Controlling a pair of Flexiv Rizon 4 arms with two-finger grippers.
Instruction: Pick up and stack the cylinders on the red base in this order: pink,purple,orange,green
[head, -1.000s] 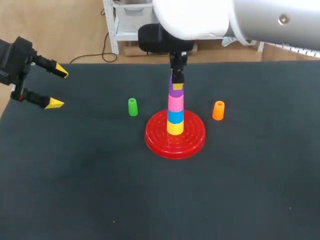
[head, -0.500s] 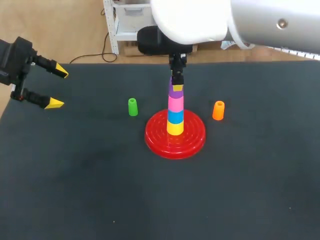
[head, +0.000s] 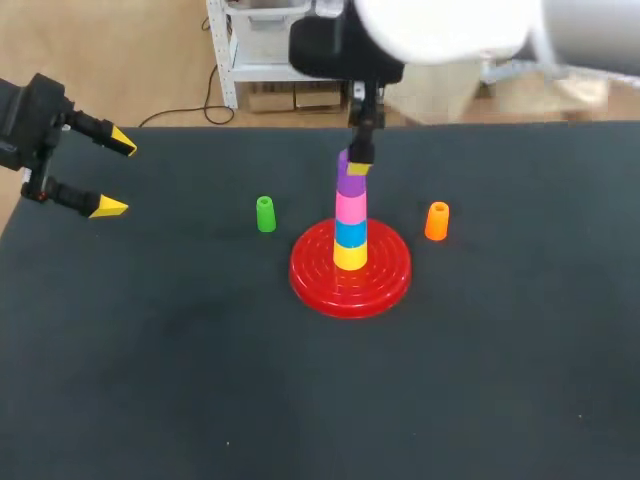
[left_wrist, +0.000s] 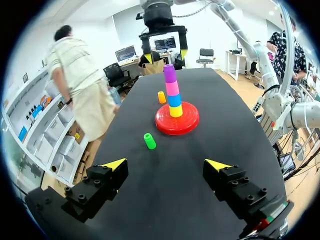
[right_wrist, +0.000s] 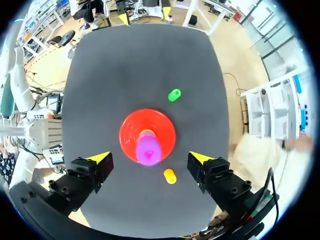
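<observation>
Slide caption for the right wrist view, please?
Open right gripper above the purple cylinder, topmost on the red base; orange cylinder and green cylinder not yet stacked.

We saw a dark table (head: 200, 380) bearing three things directly. The red base (head: 385, 285) sat near its middle. A green cylinder (head: 265, 214) stood apart to the base's left. An orange cylinder (head: 437, 221) stood near its right, apparently upright with its open end up.
</observation>
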